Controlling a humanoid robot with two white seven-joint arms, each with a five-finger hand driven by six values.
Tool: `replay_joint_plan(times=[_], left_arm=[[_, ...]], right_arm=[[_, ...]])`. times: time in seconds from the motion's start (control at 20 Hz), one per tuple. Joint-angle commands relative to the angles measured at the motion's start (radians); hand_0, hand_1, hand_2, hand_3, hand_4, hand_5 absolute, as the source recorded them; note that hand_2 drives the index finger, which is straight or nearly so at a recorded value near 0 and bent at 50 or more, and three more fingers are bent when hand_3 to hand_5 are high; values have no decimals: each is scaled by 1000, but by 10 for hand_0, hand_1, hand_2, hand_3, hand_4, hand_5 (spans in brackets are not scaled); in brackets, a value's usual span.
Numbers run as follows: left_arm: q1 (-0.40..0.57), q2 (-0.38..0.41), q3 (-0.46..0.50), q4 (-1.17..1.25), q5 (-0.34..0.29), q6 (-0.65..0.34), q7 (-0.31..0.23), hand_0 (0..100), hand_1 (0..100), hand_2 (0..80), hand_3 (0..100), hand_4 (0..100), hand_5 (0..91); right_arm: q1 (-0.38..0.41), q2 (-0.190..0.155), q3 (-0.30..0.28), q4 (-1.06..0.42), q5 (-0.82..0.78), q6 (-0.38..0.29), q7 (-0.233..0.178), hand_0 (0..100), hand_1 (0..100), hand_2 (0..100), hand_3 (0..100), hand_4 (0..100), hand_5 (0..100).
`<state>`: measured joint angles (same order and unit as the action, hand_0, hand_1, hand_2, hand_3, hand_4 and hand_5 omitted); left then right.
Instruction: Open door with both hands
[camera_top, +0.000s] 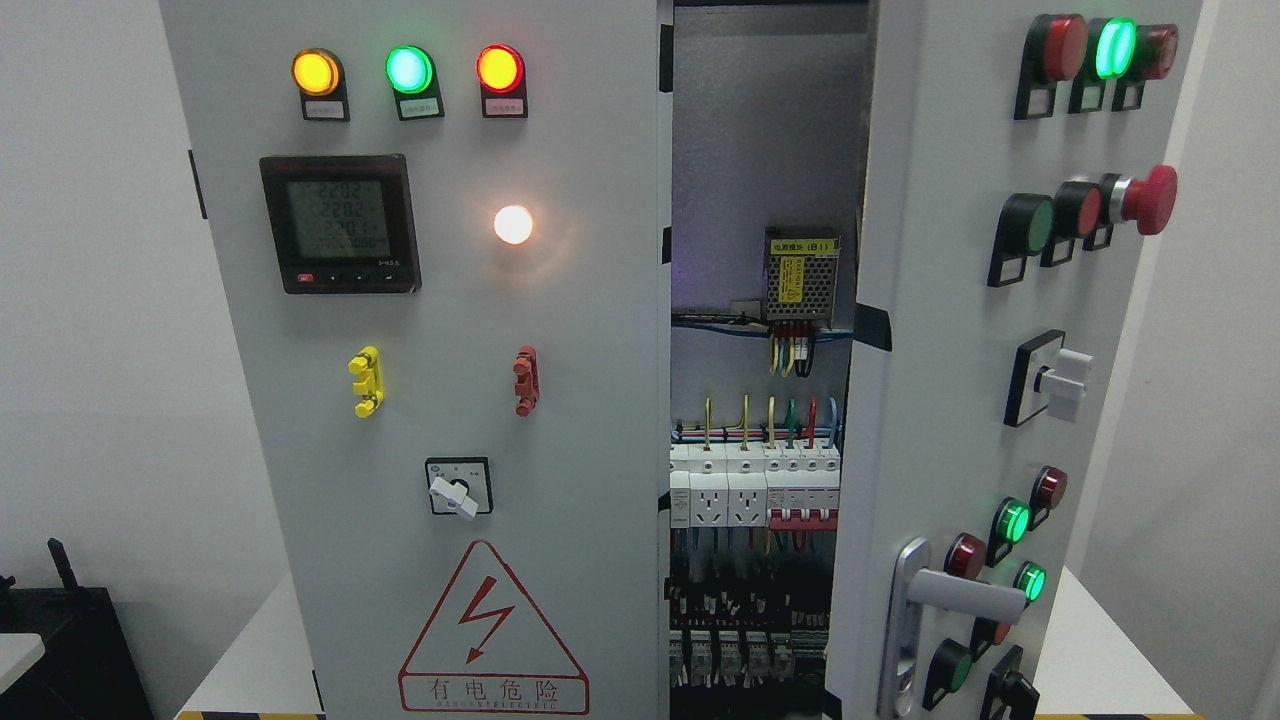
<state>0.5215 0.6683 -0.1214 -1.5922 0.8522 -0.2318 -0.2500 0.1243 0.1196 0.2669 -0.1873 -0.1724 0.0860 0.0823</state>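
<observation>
At three o'clock of the frame, the right door (985, 400) of the grey cabinet (520, 640) stands swung open, its silver handle (950, 600) at five o'clock among green and red buttons. At nine o'clock the left door (440, 380) stays flush, carrying a meter (339, 223) and warning triangle (492, 630). Between them show breakers (755, 490) and wiring. Neither robot hand is in view, so neither hand's state can be told.
</observation>
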Motion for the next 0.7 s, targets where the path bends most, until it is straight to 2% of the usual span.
replay_joint_plan(times=[0.0, 0.15, 0.35, 0.45, 0.65], left_arm=[[22, 313, 6, -238, 163, -66, -2, 0, 0, 0, 0, 43, 0], [8, 384, 9, -242, 211, -78, -12, 0, 0, 0, 0, 43, 0], [-72, 419, 9, -255, 251, -78, -69, 0, 0, 0, 0, 43, 0], [-124, 450, 6, -258, 268, -78, -71, 0, 0, 0, 0, 43, 0], [-207, 562, 5, -272, 346, -72, -71, 0, 0, 0, 0, 43, 0]], right_arm=[[0, 0, 0, 0, 1, 0, -1, 0, 0, 0, 0, 0, 0], [0, 0, 0, 0, 1, 0, -1, 0, 0, 0, 0, 0, 0], [0, 0, 0, 0, -1, -2, -1, 0, 0, 0, 0, 0, 0], [0, 0, 0, 0, -1, 0, 0, 0, 0, 0, 0, 0, 0], [0, 0, 0, 0, 1, 0, 0, 0, 0, 0, 0, 0, 0]])
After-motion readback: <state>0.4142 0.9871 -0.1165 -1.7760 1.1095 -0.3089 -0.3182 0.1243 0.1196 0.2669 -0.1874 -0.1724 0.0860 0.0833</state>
